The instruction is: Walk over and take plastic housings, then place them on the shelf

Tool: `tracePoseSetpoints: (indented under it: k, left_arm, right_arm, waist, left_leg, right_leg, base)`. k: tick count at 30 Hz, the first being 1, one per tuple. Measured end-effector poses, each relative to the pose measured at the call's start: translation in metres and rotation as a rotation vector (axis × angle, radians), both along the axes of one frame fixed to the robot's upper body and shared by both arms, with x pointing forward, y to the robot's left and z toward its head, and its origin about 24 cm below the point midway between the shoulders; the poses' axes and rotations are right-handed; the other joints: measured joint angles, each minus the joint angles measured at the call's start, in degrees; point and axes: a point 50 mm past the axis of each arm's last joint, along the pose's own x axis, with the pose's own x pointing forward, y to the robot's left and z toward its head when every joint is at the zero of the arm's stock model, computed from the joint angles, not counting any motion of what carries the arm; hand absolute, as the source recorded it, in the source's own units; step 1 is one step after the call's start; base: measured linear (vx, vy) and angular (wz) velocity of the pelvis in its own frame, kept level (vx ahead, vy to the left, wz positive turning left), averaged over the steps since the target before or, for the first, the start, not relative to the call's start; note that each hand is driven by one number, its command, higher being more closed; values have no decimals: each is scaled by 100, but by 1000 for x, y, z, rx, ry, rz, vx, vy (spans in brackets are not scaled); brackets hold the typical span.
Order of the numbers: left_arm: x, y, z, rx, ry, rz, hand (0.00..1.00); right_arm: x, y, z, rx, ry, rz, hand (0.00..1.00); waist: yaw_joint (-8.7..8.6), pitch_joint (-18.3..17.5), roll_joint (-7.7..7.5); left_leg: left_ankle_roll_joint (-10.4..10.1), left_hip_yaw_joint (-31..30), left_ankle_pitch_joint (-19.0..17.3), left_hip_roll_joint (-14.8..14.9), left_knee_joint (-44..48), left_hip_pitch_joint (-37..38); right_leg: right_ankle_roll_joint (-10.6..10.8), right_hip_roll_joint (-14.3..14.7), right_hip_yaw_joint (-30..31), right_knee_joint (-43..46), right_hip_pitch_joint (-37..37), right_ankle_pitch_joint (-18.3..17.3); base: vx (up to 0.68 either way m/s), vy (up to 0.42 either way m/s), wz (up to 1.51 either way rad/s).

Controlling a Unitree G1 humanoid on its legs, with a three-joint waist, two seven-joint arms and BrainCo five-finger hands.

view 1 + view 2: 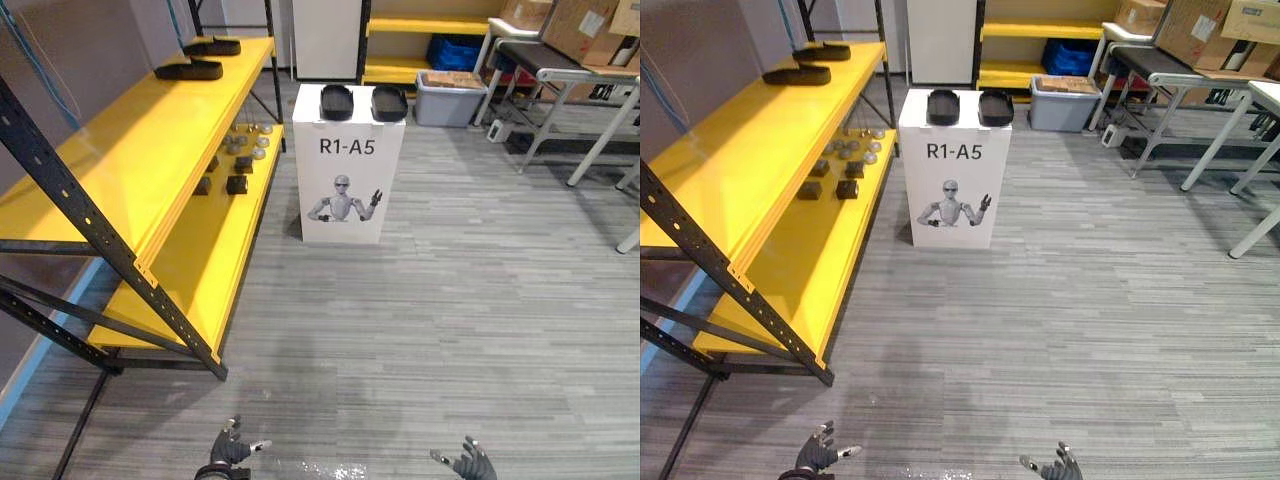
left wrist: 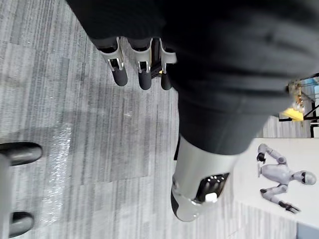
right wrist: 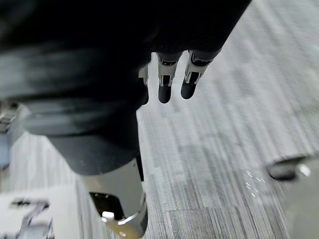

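Left hand (image 1: pixel 231 451) and right hand (image 1: pixel 471 463) hang relaxed, empty, far from the white stand (image 1: pixel 312 172) bearing two plastic housings (image 1: pixel 337 101) not yet taken.

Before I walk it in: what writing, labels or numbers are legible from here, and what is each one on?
"R1-A5": black characters on the front of the white stand, above a picture of a robot and below the plastic housings on its top.
Cardboard boxes at the far right: their labels and print are too small to read.
No other readable text shows.
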Motion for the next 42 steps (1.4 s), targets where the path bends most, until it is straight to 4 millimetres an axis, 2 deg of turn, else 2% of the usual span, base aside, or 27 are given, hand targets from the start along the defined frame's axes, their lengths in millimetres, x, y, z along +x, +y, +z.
tracePoseSetpoints:
  k: [7, 16, 21, 23, 25, 26, 27, 28, 29, 30, 31, 33, 35, 36, 37, 38, 39, 40, 41, 42]
  left_arm:
    - [0, 9, 5, 15, -30, 33, 0]
    - [-4, -4, 1, -21, -21, 46, 0]
    - [-6, -5, 1, -23, -18, 53, 0]
    - [-4, -7, 1, -30, -25, 62, 0]
    - [-2, -10, 2, -39, -37, 65, 0]
    - [0, -13, 4, -46, -52, 66, 0]
    - [2, -14, 6, -48, -64, 63, 0]
    - [6, -15, 9, -50, -86, 61, 0]
    - [9, -16, 12, -48, -102, 57, 0]
    - [13, -16, 13, -44, -112, 50, 0]
    - [15, -14, 15, -37, -119, 50, 0]
    - [16, -15, 15, -32, -121, 54, 0]
    - [24, -15, 18, -30, -140, 52, 0]
    - [31, -16, 20, -30, -157, 48, 0]
    - [35, -16, 21, -28, -166, 46, 0]
    - [40, -14, 23, -19, -178, 41, 0]
    - [41, -18, 21, -28, -168, 43, 0]
    - [42, -19, 22, -29, -172, 42, 0]
    - [47, -19, 24, -30, -183, 39, 0]
    - [48, -24, 23, -43, -185, 44, 0]
  right_arm:
    - [4, -3, 3, -29, -1, 73, 0]
    - [10, -4, 4, -29, -10, 82, 0]
    - [9, -3, 0, -23, 11, 71, 0]
    - [15, -2, 2, -25, -7, 64, 0]
    - [21, -2, 4, -27, -22, 58, 0]
    - [24, -2, 5, -21, -34, 51, 0]
    - [24, -2, 5, -20, -36, 48, 0]
    - [23, -2, 5, -18, -35, 47, 0]
    - [25, 0, 6, -14, -44, 47, 0]
    - [25, 2, 7, -11, -50, 46, 0]
    - [22, 7, 5, 0, -46, 42, 0]
    - [23, 6, 6, -4, -49, 40, 0]
    - [29, 3, 9, -18, -64, 41, 0]
    - [33, 0, 12, -30, -75, 46, 0]
    - [35, -2, 13, -37, -79, 48, 0]
    - [35, -5, 13, -49, -77, 46, 0]
    - [33, -13, 15, -75, -68, 44, 0]
    - [38, -15, 17, -83, -78, 47, 0]
    - [47, -15, 21, -90, -108, 48, 0]
    - [48, -16, 24, -96, -121, 50, 0]
  waist:
    - [-9, 38, 28]
    - [-128, 73, 80]
    - [-124, 78, 92]
    - [-112, 94, 109]
    - [-91, 156, 145]
    - [-14, 219, 161]
    - [-6, 247, 136]
    - [11, 282, 144]
    - [2, 326, 162]
    - [-10, 363, 157]
    - [-69, 434, 163]
    - [-86, 434, 166]
    - [-205, 497, 222]
    - [-304, 562, 337]
    - [-340, 582, 358]
    - [-357, 573, 326]
    - [-398, 576, 446]
    - [-388, 571, 526]
    - [-420, 584, 500]
    - [-427, 602, 497]
  left_leg:
    - [1, 72, 1, -35, -60, 73]
    - [0, 82, 1, -32, -139, 138]
    - [3, 146, -3, -34, -200, 75]
    - [39, 247, -89, -30, -102, -77]
    - [64, 378, -360, -9, 257, -266]
    - [97, 478, -596, -10, 540, -346]
    - [160, 509, -747, -23, 691, -368]
    - [226, 537, -968, -43, 915, -367]
    - [276, 504, -1123, -42, 1075, -337]
    - [317, 457, -1183, -54, 1131, -259]
    - [387, 349, -1356, -75, 1284, -89]
    - [372, 258, -1534, -69, 1303, 140]
    - [372, 81, -1579, 24, 1151, 399]
    - [352, -43, -1569, 196, 952, 599]
    - [258, -89, -1546, 254, 875, 678]
    - [48, -160, -1568, 308, 783, 833]
    - [-117, -233, -1661, 462, 783, 1020]
    - [-212, -199, -1606, 557, 833, 1020]
    - [-601, -174, -1325, 543, 1123, 902]
    - [-576, -142, -917, 522, 1655, 810]
  right_leg:
    - [25, -39, 4, -90, 58, -7]
    - [61, -35, 13, -170, 116, 15]
    - [66, -27, 61, -175, 18, 19]
    - [76, -20, 154, -146, -152, 22]
    - [156, -17, 274, 104, -322, -109]
    - [262, -37, 356, 488, -452, -332]
    - [344, -64, 340, 742, -530, -473]
    - [495, -117, 306, 1423, -759, -680]
    - [546, -130, 237, 2527, -1205, -696]
    - [581, -165, 160, 3021, -1439, -682]
    - [591, -271, -76, 3964, -1843, -739]
    - [595, -368, -333, 4010, -2171, -757]
    - [591, -330, -543, 3519, -2510, -756]
    - [444, -193, -676, 2864, -2682, -637]
    - [339, -102, -694, 2436, -2744, -517]
    - [166, -20, -636, 1604, -2785, 220]
    - [-148, 77, -711, 1659, -2722, 774]
    - [-250, 125, -799, 1769, -2754, 705]
    - [-333, 70, -813, 1973, -2738, 440]
    - [-364, 33, -832, 2009, -2482, 231]
  base:
    - [31, 25, 0]
    - [-40, 6, -1]
    - [-31, 8, -6]
    - [-16, 22, -23]
    - [8, 37, -35]
    - [14, 39, -30]
    - [35, 44, -27]
    - [61, 46, -6]
    - [136, 53, 3]
    - [220, 50, 24]
    - [251, 29, 23]
    - [374, 7, 28]
    - [487, -45, 50]
    - [515, -78, 53]
    - [555, -115, 64]
    - [607, -165, 57]
    - [630, -175, 37]
    - [647, -203, 21]
    - [625, -212, 7]
    - [725, -253, 22]
